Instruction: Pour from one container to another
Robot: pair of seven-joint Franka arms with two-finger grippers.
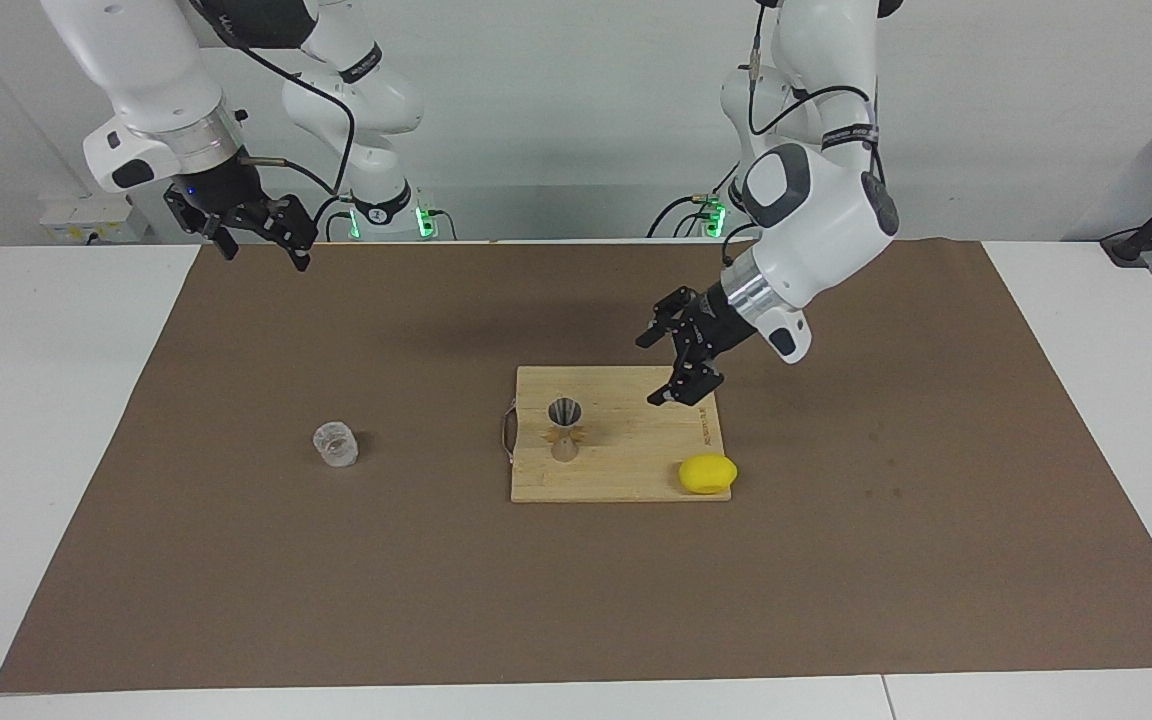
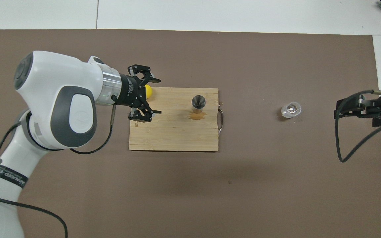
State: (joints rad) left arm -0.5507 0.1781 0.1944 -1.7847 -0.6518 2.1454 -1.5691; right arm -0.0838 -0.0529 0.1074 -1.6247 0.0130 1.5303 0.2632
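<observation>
The small clear textured glass cup (image 1: 336, 443) stands upright on the brown mat, apart from the board, toward the right arm's end; it also shows in the overhead view (image 2: 291, 110). The silver hourglass jigger (image 1: 564, 430) stands upright on a wooden cutting board (image 1: 626, 480), dark inside (image 2: 198, 101). My left gripper (image 1: 658, 370) is open and empty, tilted down over the board's edge at the left arm's end (image 2: 157, 96), apart from the jigger. My right gripper (image 1: 266, 252) hangs open and empty, high over the mat at the right arm's end (image 2: 341, 110).
A yellow lemon (image 1: 707, 474) lies on the board's corner farthest from the robots, at the left arm's end, partly covered by my left gripper in the overhead view (image 2: 148, 91). The board (image 2: 174, 135) has a metal handle (image 2: 222, 118) facing the cup.
</observation>
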